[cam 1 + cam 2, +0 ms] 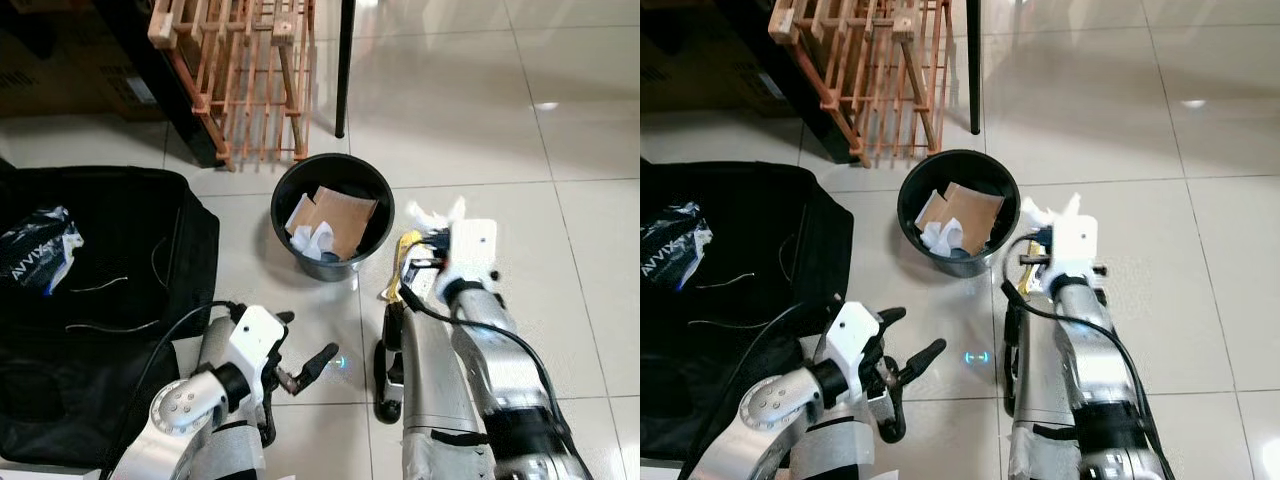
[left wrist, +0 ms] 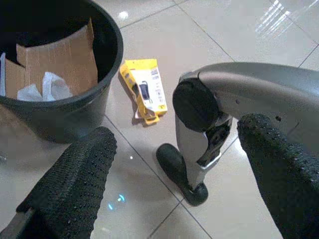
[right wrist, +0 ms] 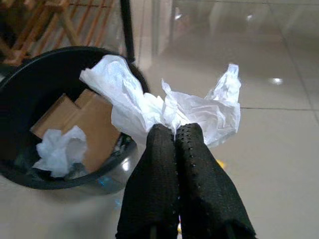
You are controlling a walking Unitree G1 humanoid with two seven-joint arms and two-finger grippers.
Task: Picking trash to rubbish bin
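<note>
A black rubbish bin point(image 1: 331, 270) stands on the tiled floor with brown cardboard point(image 1: 340, 220) and crumpled white paper point(image 1: 318, 241) inside. My right gripper point(image 3: 174, 134) is shut on a crumpled white tissue point(image 3: 164, 107), held just to the right of the bin's rim point(image 3: 130, 144). From the head, the tissue point(image 1: 430, 215) peeks out beyond my right wrist. A yellow package point(image 2: 144, 90) lies on the floor beside the bin, under my right arm. My left gripper point(image 1: 305, 345) is open and low, in front of the bin, holding nothing.
A black bag point(image 1: 110, 300) lies open on the floor at the left, with a blue-and-white plastic wrapper point(image 1: 35, 250) on it. A wooden rack point(image 1: 245, 80) and a black pole point(image 1: 344, 70) stand behind the bin. Bare tiles point(image 1: 560, 250) stretch to the right.
</note>
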